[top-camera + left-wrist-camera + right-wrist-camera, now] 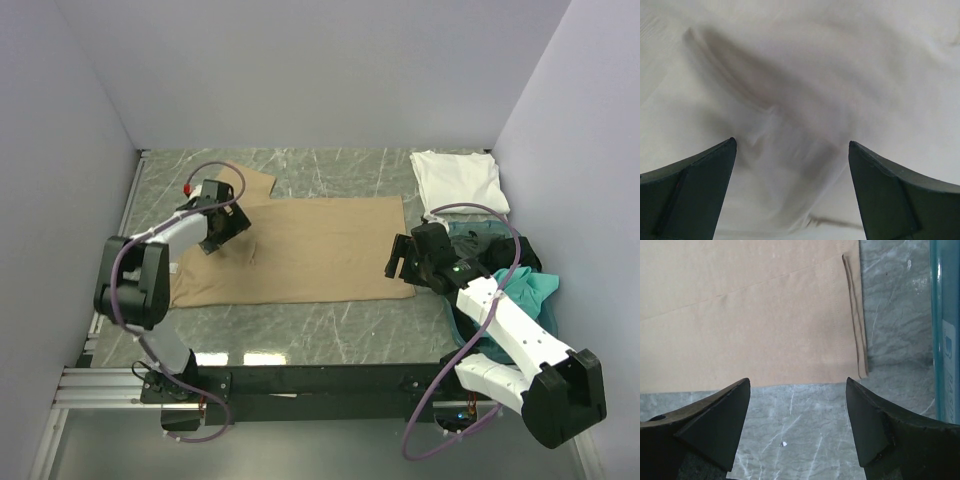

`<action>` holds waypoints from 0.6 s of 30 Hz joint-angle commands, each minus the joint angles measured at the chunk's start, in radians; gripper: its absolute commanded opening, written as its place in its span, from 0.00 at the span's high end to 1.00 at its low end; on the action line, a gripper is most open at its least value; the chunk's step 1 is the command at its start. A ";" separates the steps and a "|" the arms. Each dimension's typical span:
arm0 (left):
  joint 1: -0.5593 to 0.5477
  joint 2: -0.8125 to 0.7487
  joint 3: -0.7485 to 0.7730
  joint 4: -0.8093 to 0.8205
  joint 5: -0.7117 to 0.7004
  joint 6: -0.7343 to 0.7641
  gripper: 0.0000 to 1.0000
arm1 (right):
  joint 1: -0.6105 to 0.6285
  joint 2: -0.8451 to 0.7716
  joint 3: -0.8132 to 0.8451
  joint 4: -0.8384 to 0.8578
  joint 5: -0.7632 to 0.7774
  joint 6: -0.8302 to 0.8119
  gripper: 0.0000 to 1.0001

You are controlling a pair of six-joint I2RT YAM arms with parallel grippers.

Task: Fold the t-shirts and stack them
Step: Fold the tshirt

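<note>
Jaws on both arms stand spread apart with nothing between them. Nearest the arm bases, a strip of the grey marble-patterned table (330, 320) lies in front of the tan short-sleeved cloth t-shirt (320, 250). That shirt is spread flat across the middle, hem toward the right and one sleeve reaching to the far left. The black right gripper (400, 262) sits low over the marble just beside the near hem corner, and the wall of the shallow teal plastic basket (941, 330) stands close on its right. The black left gripper (222, 228) is over the shirt's left part, near the sleeve. Its wrist view is filled with blurred, pale cloth, and I cannot tell whether the fingertips touch it. Right of the tan shirt, partly hidden under the right arm, a crumpled teal t-shirt (525, 290) and a dark grey t-shirt (482, 243) lie heaped together. Farthest back, in the right corner, a folded white t-shirt (457, 180) lies apart from the tan one.
</note>
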 commanded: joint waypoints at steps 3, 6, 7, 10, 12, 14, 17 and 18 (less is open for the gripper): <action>-0.004 0.151 0.181 0.021 -0.007 0.035 0.01 | -0.005 0.007 0.008 0.014 0.031 -0.005 0.16; -0.004 0.188 0.267 -0.030 -0.029 0.035 0.01 | -0.007 0.003 0.012 0.009 0.034 -0.003 0.16; -0.004 0.188 0.272 -0.044 -0.039 0.029 0.00 | -0.007 0.000 0.011 0.010 0.030 -0.003 0.16; -0.004 0.144 0.246 -0.071 -0.079 0.016 0.00 | -0.007 0.007 0.011 0.015 0.025 0.000 0.16; -0.004 0.096 0.211 -0.087 -0.107 0.010 0.01 | -0.007 0.024 0.014 0.021 0.019 -0.003 0.16; -0.004 0.049 0.187 -0.097 -0.119 0.012 0.01 | -0.007 0.038 0.026 0.038 0.007 -0.009 0.16; -0.004 -0.016 0.145 -0.113 -0.133 -0.002 0.00 | -0.007 0.093 0.049 0.070 -0.029 -0.020 0.16; -0.004 -0.031 0.113 -0.111 -0.132 -0.005 0.01 | -0.004 0.111 0.057 0.079 -0.044 -0.020 0.16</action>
